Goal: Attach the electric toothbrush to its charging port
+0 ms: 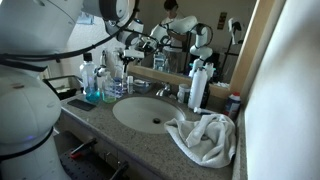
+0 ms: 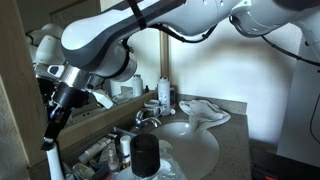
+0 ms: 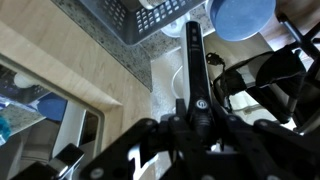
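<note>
My gripper [image 3: 196, 118] is shut on an electric toothbrush [image 3: 192, 60], whose handle runs away from the jaws over the counter. In an exterior view the gripper [image 2: 66, 100] holds the toothbrush [image 2: 55, 125] tilted downward, and its white handle [image 2: 47, 163] shows below the black fingers. In the wrist view a white shape [image 3: 176, 88] lies on the counter, partly hidden behind the handle. In the other exterior view the gripper [image 1: 127, 52] hangs over the bottles at the back of the counter.
An oval sink [image 1: 150, 113] with a faucet [image 1: 163, 91] sits mid-counter. A crumpled white towel [image 1: 205, 137] lies beside it. Blue bottles [image 1: 92, 88] and a tall white dispenser [image 1: 197, 86] stand by the mirror. A clear bottle with a black cap [image 2: 146, 155] and a dark wire basket [image 3: 135, 20] are near the gripper.
</note>
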You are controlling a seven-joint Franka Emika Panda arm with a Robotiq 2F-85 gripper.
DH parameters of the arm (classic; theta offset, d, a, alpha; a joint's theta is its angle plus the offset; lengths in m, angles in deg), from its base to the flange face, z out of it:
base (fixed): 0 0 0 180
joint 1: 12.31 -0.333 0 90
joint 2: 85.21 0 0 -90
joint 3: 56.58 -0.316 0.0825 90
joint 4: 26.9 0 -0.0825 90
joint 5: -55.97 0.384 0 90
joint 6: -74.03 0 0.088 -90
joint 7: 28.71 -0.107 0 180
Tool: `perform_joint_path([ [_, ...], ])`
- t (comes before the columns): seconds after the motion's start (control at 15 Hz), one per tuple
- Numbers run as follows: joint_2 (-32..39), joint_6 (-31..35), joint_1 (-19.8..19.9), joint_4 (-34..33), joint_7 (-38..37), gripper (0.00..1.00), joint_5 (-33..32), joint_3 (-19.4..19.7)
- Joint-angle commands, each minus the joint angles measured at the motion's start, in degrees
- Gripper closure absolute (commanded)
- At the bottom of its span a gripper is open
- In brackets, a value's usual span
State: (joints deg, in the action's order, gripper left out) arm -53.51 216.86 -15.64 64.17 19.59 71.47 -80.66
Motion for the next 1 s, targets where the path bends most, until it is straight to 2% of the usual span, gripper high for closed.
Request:
perform_joint_path([
  [0.0,-1.28,0.97,0.10,1.04,1.15,0.87,0.99,0.00],
  [0.93,-0.74,3.63,-0.72,0.84,0.86,0.87,-0.91,0.82],
])
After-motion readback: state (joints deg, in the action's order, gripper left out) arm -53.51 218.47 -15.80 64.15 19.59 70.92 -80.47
